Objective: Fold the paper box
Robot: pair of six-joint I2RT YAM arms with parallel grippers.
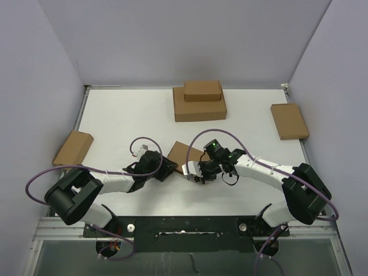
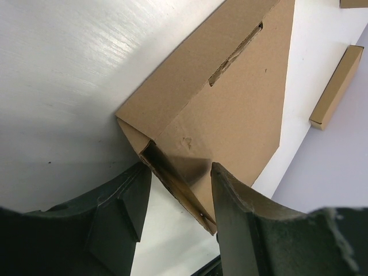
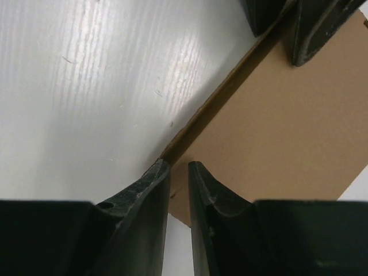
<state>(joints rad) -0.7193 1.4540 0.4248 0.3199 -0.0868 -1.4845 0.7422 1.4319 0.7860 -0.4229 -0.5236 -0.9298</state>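
Paper box (image 1: 183, 152), flat brown cardboard, lies on the white counter (image 1: 126, 121) at the centre of the overhead frame, its lower edge hidden under the tips of both arms. At far left, a spare brown box (image 1: 73, 148) sits by the wall, well apart. Next comes the left gripper (image 1: 164, 168), at the paper box's lower left corner. In the left wrist view its jaws are spread, and the corner with its raised side wall is gripped between them. From those jaws the box runs away toward the upper right of that wrist frame, its long edge on that diagonal, with a slot cut along the fold. Just right of centre, the right gripper (image 1: 194, 172) meets the box's lower right edge. Its jaws are nearly pressed together, leaving a thin slit, and whether they nip any cardboard cannot be told. The arms look equally near, one at each side of the box. Above centre is a stack of two boxes (image 1: 199, 106), and at upper right another box (image 1: 289, 121).
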